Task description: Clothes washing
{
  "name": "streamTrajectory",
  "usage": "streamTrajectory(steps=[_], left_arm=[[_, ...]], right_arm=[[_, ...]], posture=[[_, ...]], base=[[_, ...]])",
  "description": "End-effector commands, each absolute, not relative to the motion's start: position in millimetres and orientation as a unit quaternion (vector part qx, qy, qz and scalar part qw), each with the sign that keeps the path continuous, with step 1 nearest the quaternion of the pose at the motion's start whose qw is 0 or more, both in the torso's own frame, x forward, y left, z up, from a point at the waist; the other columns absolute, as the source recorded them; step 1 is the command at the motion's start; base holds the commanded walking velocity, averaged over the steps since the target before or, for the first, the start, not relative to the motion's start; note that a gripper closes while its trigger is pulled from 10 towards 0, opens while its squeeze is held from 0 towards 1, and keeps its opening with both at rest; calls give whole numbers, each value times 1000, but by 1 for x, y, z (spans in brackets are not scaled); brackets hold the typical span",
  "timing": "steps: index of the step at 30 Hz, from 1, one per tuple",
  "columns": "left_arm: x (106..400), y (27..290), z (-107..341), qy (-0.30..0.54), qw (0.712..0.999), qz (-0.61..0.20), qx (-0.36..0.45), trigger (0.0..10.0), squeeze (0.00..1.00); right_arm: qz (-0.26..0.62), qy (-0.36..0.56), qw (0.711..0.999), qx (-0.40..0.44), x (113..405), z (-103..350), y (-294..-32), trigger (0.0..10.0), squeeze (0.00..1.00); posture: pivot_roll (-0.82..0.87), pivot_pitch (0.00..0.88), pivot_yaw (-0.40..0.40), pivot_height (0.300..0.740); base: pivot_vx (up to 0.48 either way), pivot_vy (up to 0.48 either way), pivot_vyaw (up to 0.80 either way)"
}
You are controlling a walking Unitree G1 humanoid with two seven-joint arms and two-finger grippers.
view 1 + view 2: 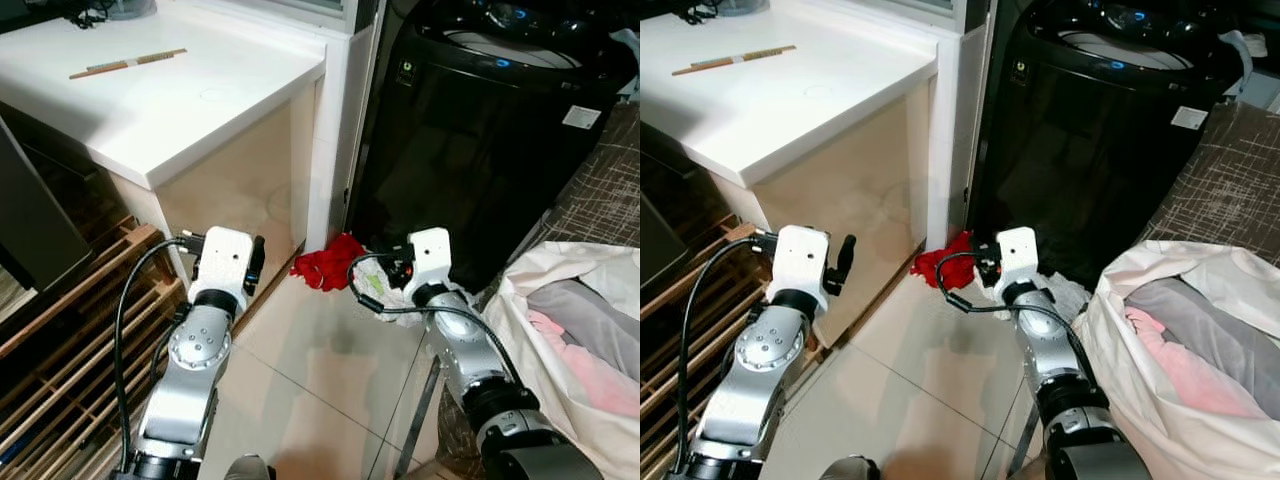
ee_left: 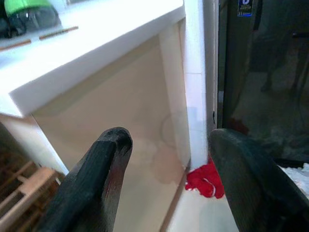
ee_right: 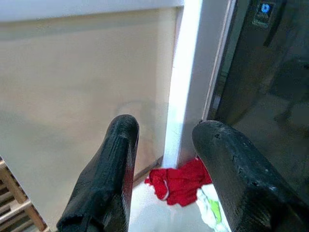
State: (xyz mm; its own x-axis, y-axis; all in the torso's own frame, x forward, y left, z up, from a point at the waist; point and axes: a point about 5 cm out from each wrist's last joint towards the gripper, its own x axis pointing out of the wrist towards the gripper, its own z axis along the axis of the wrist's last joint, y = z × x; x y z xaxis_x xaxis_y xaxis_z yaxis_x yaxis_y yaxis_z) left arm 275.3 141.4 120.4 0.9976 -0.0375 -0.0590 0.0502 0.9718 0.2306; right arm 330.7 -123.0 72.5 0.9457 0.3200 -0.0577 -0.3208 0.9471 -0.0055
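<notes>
Chopsticks (image 1: 127, 63) lie on the white tabletop (image 1: 150, 110) at far left. Below its edge the left pincer (image 2: 166, 159) hangs above the floor tiles, fingers spread apart with nothing between them. A red garment (image 1: 328, 262) lies crumpled on the floor at the foot of the black washing machine (image 1: 480, 130). Just beside it hovers the right pincer (image 3: 161, 159), likewise parted and empty. Furthest right, a white laundry bag (image 1: 560, 340) holds grey and pink clothes.

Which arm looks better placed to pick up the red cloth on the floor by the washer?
Probably the right: its end effector is open and aimed at the red cloth, nearer than the left end effector.
</notes>
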Motion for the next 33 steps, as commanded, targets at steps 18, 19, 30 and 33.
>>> streamTrajectory(steps=[18,19,30,33], left_arm=[[274,140,119,33,993,-20,110,10000,0],[274,141,119,32,993,-15,117,10000,0],[276,149,122,16,992,1,122,10000,0],[276,154,120,21,995,12,101,10000,0]], right_arm=[[167,36,985,3,337,76,-121,10000,0],[168,36,985,2,338,76,-120,10000,0],[185,35,982,-11,337,76,-115,10000,0],[178,34,983,-1,337,74,-116,10000,0]], posture=[[105,10,-68,740],[106,9,-69,740],[109,7,-66,740],[106,8,-64,740]], base=[[-440,0,513],[0,0,500],[0,0,484],[182,263,333]])
